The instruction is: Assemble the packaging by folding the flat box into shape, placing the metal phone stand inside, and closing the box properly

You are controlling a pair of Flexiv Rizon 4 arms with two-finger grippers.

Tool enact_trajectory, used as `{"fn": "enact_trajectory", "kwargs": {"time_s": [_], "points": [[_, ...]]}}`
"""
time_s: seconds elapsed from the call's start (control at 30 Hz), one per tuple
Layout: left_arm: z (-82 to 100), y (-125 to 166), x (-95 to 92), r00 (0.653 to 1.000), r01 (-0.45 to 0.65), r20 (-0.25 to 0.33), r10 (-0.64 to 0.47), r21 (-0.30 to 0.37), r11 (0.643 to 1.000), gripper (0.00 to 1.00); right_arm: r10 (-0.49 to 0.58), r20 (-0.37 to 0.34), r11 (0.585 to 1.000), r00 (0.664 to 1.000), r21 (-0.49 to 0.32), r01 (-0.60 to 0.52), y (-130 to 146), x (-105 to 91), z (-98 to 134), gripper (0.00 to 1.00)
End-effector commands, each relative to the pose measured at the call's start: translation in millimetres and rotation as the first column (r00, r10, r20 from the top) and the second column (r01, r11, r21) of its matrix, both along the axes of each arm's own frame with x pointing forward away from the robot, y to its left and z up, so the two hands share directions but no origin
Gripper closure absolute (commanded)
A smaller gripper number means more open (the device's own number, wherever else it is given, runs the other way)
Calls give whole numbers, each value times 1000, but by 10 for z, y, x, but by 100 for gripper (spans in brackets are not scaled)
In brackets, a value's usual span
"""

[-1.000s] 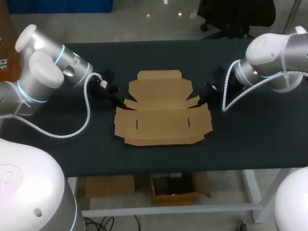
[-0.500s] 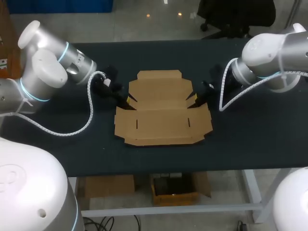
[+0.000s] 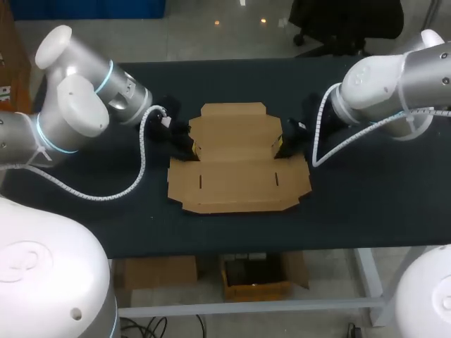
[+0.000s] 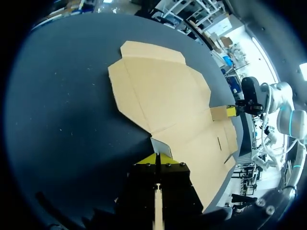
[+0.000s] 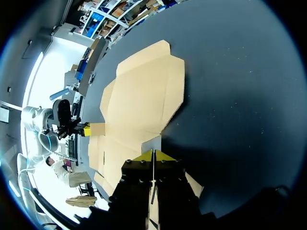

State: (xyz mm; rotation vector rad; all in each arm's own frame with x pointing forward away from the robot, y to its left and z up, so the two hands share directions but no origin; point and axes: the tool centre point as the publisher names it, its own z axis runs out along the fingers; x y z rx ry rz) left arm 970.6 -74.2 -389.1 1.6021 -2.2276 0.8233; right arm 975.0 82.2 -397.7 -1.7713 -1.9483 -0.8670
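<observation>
Table: you have one long table (image 3: pixel 366 211) running across the middle of the head view, from the left side to the right side.
Surface: a dark, matte cover (image 3: pixel 106 225) lies flat over the whole top; in both wrist views it takes up most of what you see.
Front edge: it runs straight across the lower-middle of the head view (image 3: pixel 232 254).
Frame: a white rail (image 3: pixel 246 307) crosses below the front edge, lower centre.
Leg: a white leg (image 3: pixel 369 278) slants down at the lower right.
Light: even and soft on the cover; fine pale specks show on it in the right wrist view.
</observation>
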Motion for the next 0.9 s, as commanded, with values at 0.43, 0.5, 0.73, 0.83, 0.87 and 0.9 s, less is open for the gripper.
{"fn": "enact_trajectory", "kwargs": {"time_s": [0.43,0.5,0.73,0.83,0.87,0.9], "points": [[59,-115,-26,1000,-17,25,16,28,999,100,0,-4,999,1000,-41,0,95,58,-11,100],[60,-124,-22,999,-19,29,18,35,999,100,1,-4,999,1000,-43,-1,101,64,-14,100],[46,-147,-14,999,-24,28,23,41,999,100,2,-9,999,1000,-45,-2,136,85,-45,100],[53,-169,-21,999,-26,33,25,45,999,100,-3,-11,998,1000,-56,2,158,85,-45,100],[54,-180,-25,999,-26,37,24,50,998,100,-8,-12,998,1000,-66,7,164,83,-46,100],[50,-193,-28,999,-28,41,26,57,998,100,-11,-12,997,1000,-71,10,170,83,-49,100]]}}
